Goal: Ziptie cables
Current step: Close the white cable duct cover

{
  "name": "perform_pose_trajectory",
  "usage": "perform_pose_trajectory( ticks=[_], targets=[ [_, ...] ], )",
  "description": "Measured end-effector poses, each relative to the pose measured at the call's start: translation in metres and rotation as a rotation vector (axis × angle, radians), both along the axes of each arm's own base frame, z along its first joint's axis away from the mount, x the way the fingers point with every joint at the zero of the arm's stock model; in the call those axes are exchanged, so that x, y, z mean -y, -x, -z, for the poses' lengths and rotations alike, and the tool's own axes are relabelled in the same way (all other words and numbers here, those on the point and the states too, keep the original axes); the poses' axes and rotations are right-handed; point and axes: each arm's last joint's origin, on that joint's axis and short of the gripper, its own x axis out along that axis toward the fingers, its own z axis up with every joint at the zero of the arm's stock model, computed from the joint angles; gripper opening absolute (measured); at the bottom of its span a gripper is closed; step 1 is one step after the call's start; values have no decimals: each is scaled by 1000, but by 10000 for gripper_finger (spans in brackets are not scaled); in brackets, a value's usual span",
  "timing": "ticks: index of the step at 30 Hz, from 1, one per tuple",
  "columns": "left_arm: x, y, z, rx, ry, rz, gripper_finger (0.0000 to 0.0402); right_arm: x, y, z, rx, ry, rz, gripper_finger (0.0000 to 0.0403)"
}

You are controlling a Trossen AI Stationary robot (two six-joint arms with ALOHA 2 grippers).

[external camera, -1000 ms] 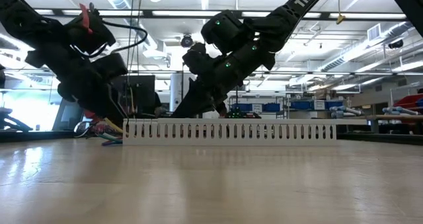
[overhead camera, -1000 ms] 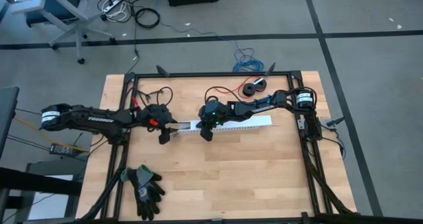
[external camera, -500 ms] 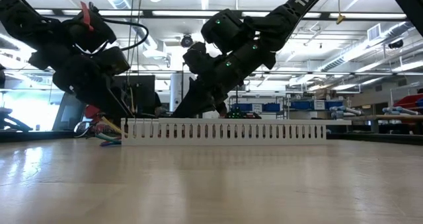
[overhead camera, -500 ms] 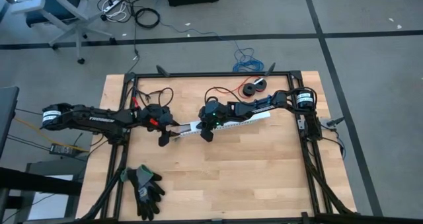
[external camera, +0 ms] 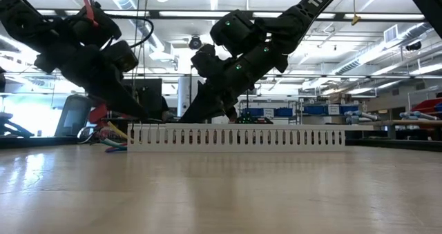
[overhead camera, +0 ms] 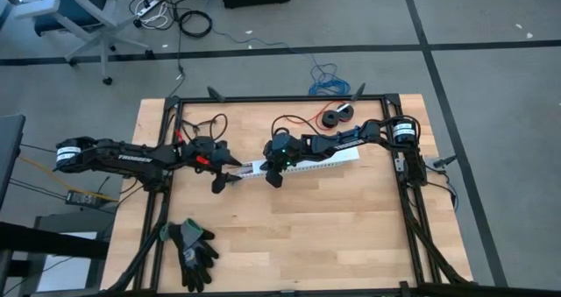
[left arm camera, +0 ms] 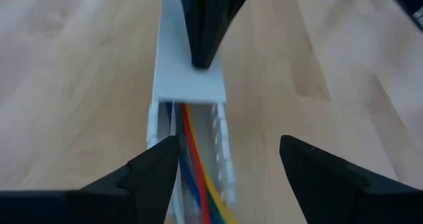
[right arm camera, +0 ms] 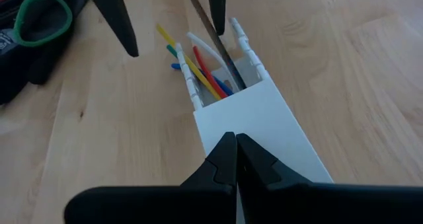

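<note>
left gripper [left arm camera: 228,159]: fingers spread wide, nothing pinched. It sits right at the open end of the white slotted duct [overhead camera: 302,163], one finger on each side of it.
right gripper [right arm camera: 232,159]: fingers pressed together, tips resting on the duct's white lid [right arm camera: 264,121], just behind its open end. Holding nothing as far as I can see.
cables [left arm camera: 195,168]: lying inside the duct, straight ahead of the left gripper between its two fingers. Yellow, red and blue strands are clear; in the right wrist view the ends poke out past the duct mouth toward the left fingers.
gloves [overhead camera: 193,249]: dark pair on the table, well away from both grippers, on the left arm's side.
</note>
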Motion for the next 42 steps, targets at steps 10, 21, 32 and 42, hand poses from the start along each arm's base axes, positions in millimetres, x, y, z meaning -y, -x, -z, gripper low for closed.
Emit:
perform_pose_trajectory(
  ticks=[10,21,32,42],
  targets=[
    [-4,-4,-8,83,-108,-34,276,0,0,0,0,-2,-3,0],
    [-5,-8,16,-65,-58,-49,276,-2,0,0,1,-2,-5,0],
    [-5,-13,34,-133,2,-37,276,-3,0,0,1,-5,-10,0],
    [-5,-13,34,-133,-30,-41,257,-3,-1,0,5,-6,-8,0]
  ],
)
